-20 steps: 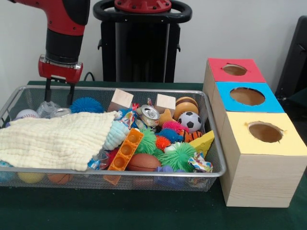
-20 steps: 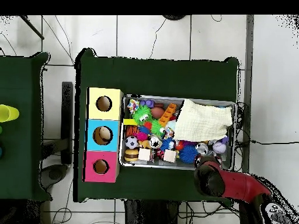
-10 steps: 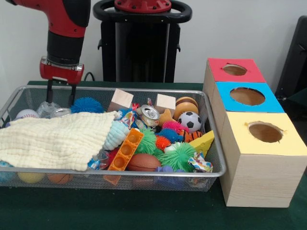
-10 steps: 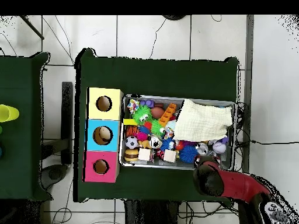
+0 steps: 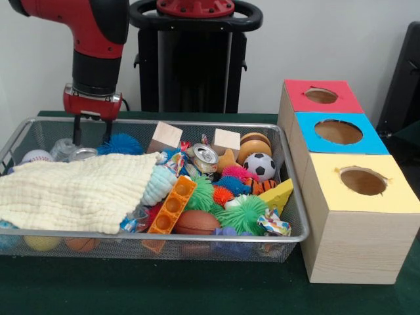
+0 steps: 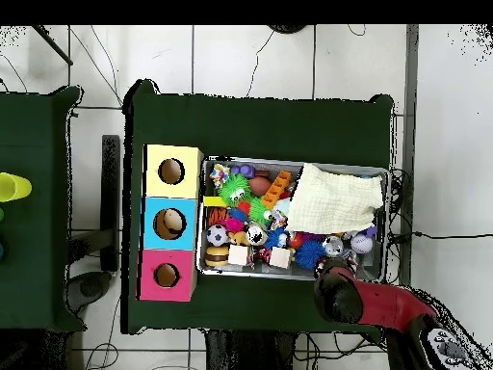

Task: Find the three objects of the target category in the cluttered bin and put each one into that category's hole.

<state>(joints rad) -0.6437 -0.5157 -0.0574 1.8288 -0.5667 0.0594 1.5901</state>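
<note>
The wire mesh bin (image 5: 164,236) is full of toys and shows from above in the overhead view (image 6: 385,207). My gripper (image 5: 92,133) hangs open and empty over the bin's far left corner, just above a silver can (image 5: 83,154) and next to a blue spiky ball (image 5: 119,144). A clear crumpled plastic bottle (image 5: 63,148) lies left of the gripper, partly hidden behind the cream cloth (image 5: 75,190); no label shows. The red-topped box's hole (image 5: 321,96) is at the far right, and in the overhead view (image 6: 166,276). Other bottles are hidden.
Blue-topped (image 5: 338,132) and yellow-topped (image 5: 363,181) boxes stand in a row with the red one. A second silver can (image 5: 205,155), wooden blocks (image 5: 165,136), a small football (image 5: 263,167), spiky balls and an orange brick (image 5: 172,205) fill the bin. In the overhead view the arm (image 6: 371,303) covers the gripper.
The gripper has moved a little to the right and slightly down in the front view, away from the clear bottle. It stays open and empty.
</note>
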